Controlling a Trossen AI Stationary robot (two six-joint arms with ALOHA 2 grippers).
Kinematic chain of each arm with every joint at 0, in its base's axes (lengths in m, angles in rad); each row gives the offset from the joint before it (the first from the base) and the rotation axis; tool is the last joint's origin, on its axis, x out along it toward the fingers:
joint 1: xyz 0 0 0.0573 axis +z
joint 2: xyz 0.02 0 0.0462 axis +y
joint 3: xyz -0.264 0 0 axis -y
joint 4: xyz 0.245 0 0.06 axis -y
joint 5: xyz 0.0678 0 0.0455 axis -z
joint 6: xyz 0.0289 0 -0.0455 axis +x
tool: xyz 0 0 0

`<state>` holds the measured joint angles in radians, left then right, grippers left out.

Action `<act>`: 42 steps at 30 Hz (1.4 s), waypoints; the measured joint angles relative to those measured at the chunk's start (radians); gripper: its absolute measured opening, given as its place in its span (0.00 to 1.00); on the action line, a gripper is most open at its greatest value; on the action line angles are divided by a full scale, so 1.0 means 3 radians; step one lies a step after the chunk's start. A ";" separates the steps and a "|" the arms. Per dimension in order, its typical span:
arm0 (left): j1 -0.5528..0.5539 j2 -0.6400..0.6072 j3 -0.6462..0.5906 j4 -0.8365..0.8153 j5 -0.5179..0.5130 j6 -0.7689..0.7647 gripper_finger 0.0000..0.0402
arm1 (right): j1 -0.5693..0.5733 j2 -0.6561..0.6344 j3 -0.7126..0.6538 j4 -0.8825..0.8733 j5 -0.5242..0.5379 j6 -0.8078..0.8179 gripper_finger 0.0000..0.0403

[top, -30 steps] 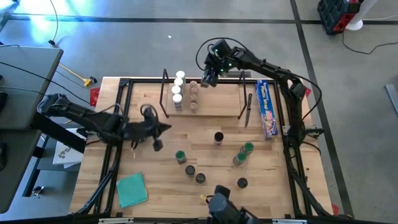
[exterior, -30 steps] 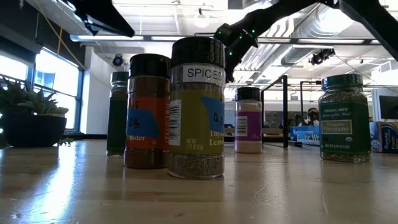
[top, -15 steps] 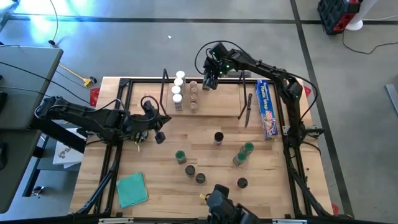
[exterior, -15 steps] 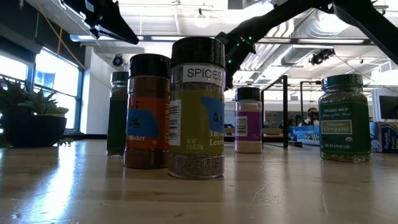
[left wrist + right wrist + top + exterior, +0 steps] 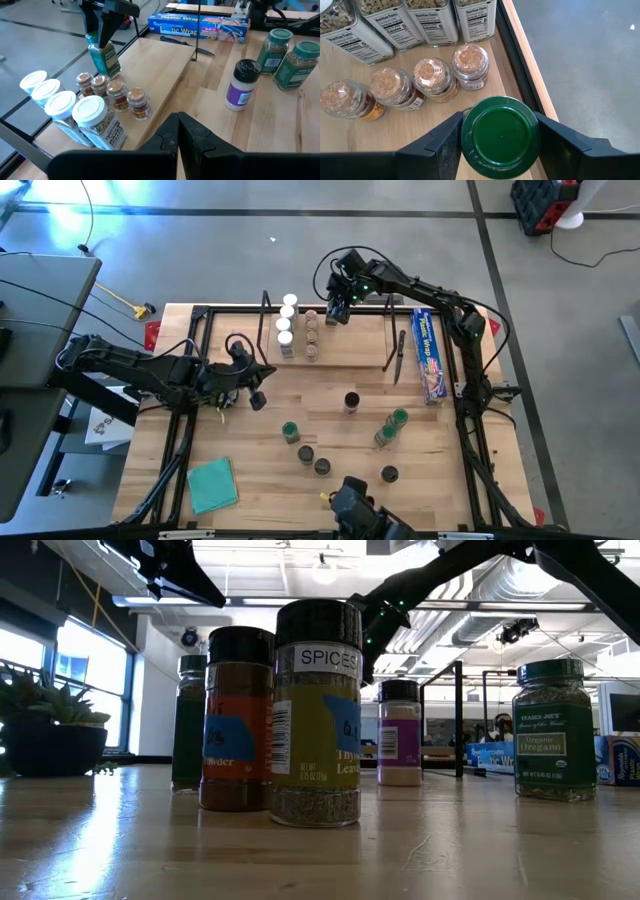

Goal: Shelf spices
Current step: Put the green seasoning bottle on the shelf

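Note:
My right gripper (image 5: 338, 308) hovers over the far part of the light-wood shelf (image 5: 345, 345), opening around a green-lidded spice jar (image 5: 103, 56). That jar is beside a row of cork-topped jars (image 5: 427, 75) and a row of white-lidded jars (image 5: 286, 325), which stand on the shelf board. Whether its base touches the board, I cannot tell. My left gripper (image 5: 177, 122) is shut and holds nothing; it sits over the table left of the shelf (image 5: 255, 388). Several more jars (image 5: 351, 402) (image 5: 290, 430) (image 5: 398, 418) stand upright on the table. My right gripper has the green-lidded jar just below its round lid (image 5: 500, 135), between the two fingers (image 5: 445, 142), one on each side. The fingers come from above, pointing down. The jar is nearly upright below them, its label (image 5: 107, 60) in view.
A long blue wrap box (image 5: 430, 355) lies along the table's right side, past the shelf's black upright (image 5: 398, 355). A teal cloth (image 5: 212, 483) lies near the left front corner. In the low view, loose jars (image 5: 315, 710) (image 5: 555, 730) stand close to the camera. Bare wood lies between shelf and jars.
My right gripper has come down a little toward the shelf with the green-lidded jar, and is now opening around it. My left arm shifted and turned slightly in the first half second, then kept still.

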<state>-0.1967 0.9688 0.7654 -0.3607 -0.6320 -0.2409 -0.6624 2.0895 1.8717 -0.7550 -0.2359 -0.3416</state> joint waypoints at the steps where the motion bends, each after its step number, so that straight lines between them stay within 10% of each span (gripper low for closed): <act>1: 0.0000 0.0000 0.0000 0.0000 0.0000 0.0000 0.00 | 0.0000 0.0001 0.0000 0.0005 0.0000 -0.0001 0.53; 42: 0.0000 0.0000 0.0000 0.0000 0.0002 -0.0004 0.00 | 0.0006 -0.0008 -0.0032 0.0058 0.0001 -0.0342 0.62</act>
<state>-0.1967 0.9688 0.7654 -0.3607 -0.6314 -0.2420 -0.6605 2.0872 1.8622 -0.7376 -0.2356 -0.4442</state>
